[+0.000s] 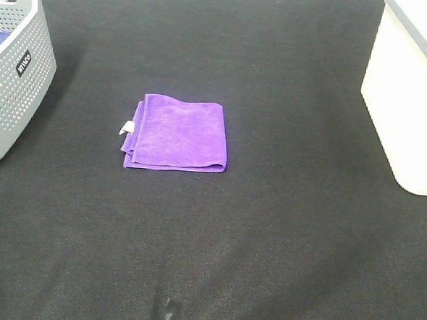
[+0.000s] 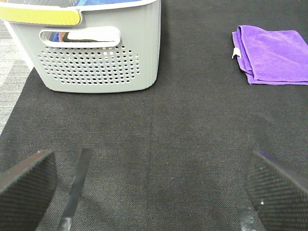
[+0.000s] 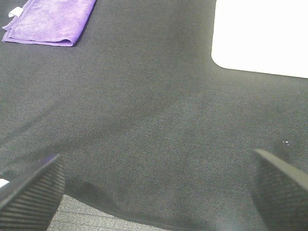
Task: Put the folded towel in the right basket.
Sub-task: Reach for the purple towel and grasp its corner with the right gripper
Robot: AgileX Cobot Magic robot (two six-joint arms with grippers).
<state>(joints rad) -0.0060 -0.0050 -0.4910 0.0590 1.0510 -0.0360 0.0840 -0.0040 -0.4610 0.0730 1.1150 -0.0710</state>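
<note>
From the high camera, we see a purple folded towel (image 1: 176,133) lying flat on a black mat (image 1: 281,237), a little left of the middle; a small white tag (image 1: 127,128) sticks out of its left edge; a grey basket (image 1: 18,90) with perforated walls stands at the far left, and the white right basket (image 1: 408,114) stands at the far right; the towel is well apart from both, nearer the grey one; neither arm shows here

From the left wrist camera, we see the left gripper (image 2: 153,192) with its jaws spread wide and nothing between them, above bare mat; the grey basket stands ahead of it, with a blue item (image 2: 113,4) inside, and the towel lies off to one side, untouched

From the right wrist camera, we see the right gripper (image 3: 156,192) likewise spread wide and empty over the mat; the towel lies far ahead at one corner, and the white basket's wall fills the other
</note>
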